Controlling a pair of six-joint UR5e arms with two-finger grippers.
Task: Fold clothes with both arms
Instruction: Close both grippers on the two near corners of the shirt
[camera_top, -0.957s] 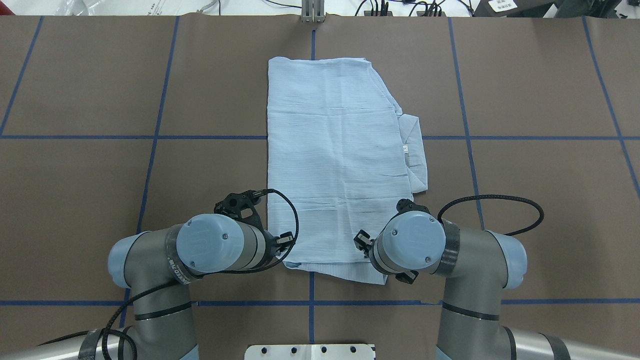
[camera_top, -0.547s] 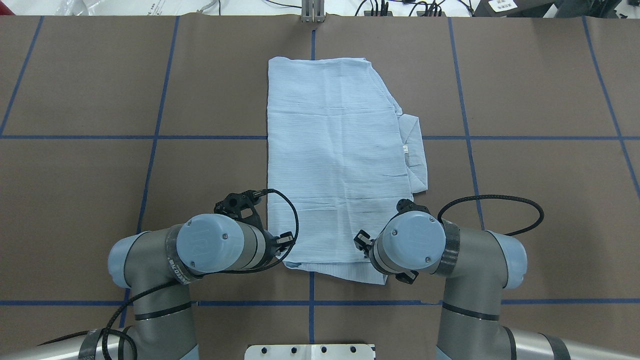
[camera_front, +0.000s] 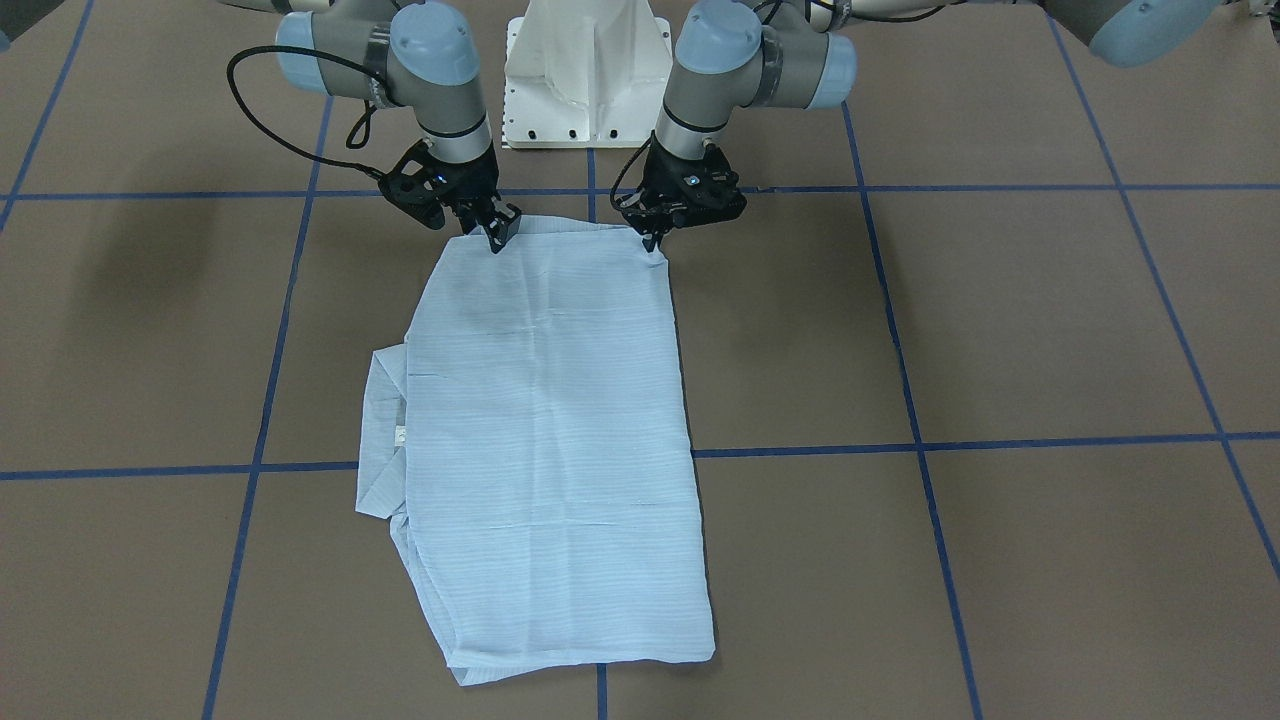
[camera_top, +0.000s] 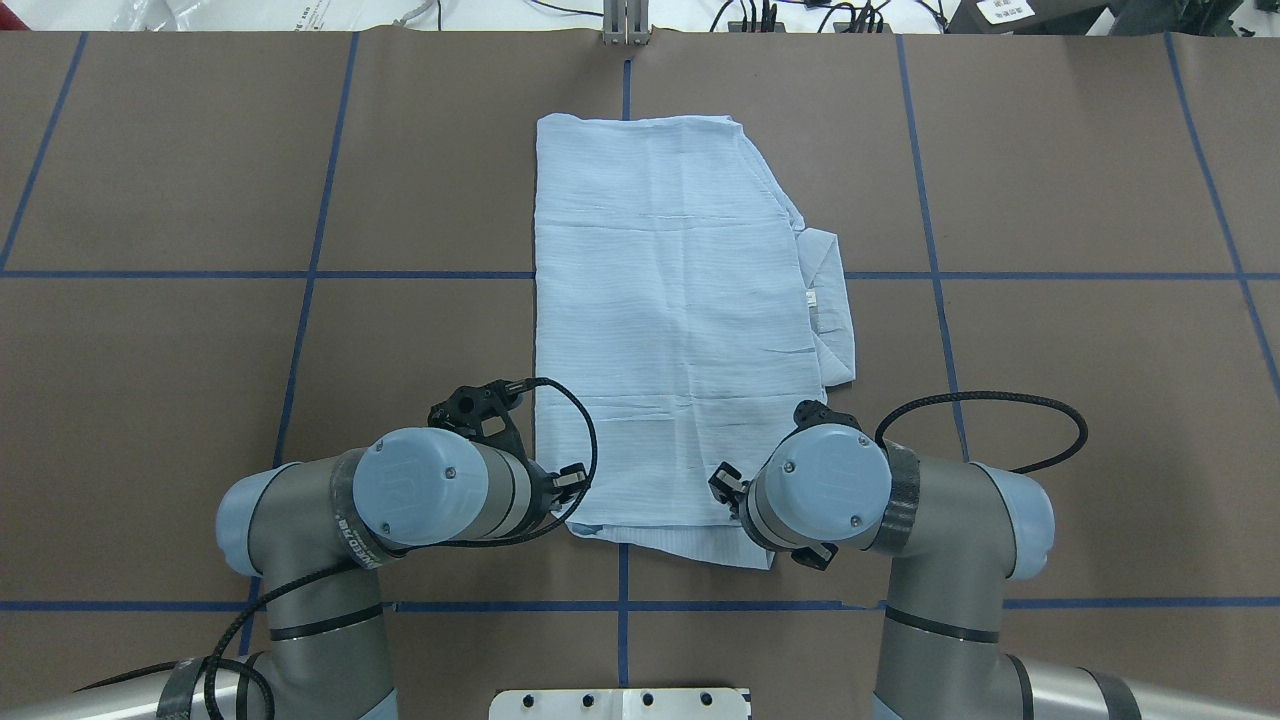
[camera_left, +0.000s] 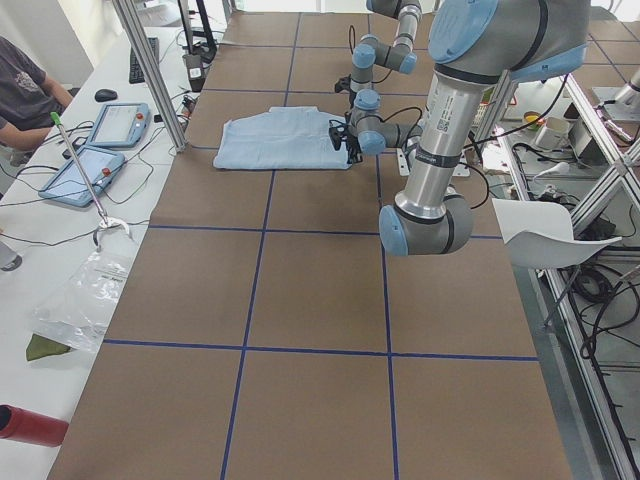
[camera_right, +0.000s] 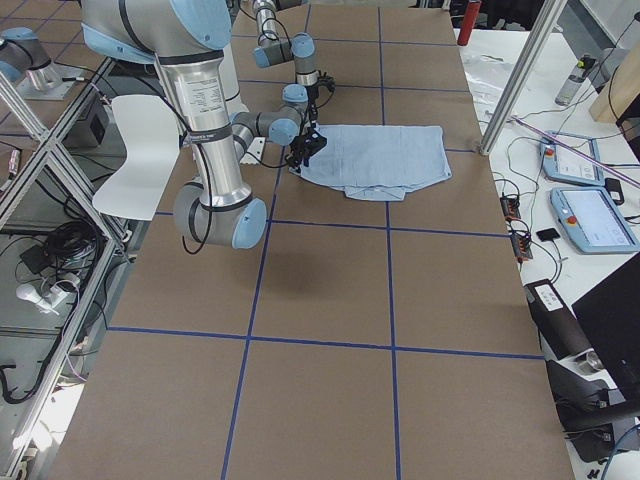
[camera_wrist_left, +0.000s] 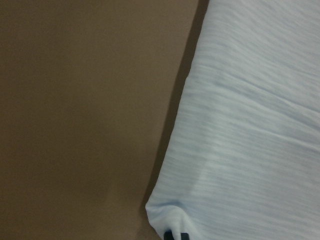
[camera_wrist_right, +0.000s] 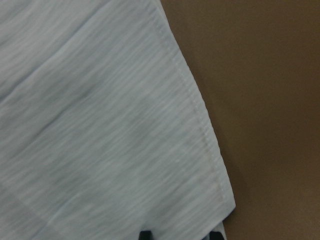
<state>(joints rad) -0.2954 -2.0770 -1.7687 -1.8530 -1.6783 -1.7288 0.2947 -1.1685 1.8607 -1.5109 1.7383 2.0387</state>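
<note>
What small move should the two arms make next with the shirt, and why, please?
Probably, once both pinches hold, lift the two near corners slightly, together. The left gripper and right gripper sit at the robot-side corners of the shirt, which lies flat, long and not yet folded crosswise.

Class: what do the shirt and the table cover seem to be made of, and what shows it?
Shirt: thin woven fabric, probably cotton, matte; fine stripes, soft creases and a stitched hem show.
Table cover: perhaps brown paper or card; flat, dull, no shine.
</note>
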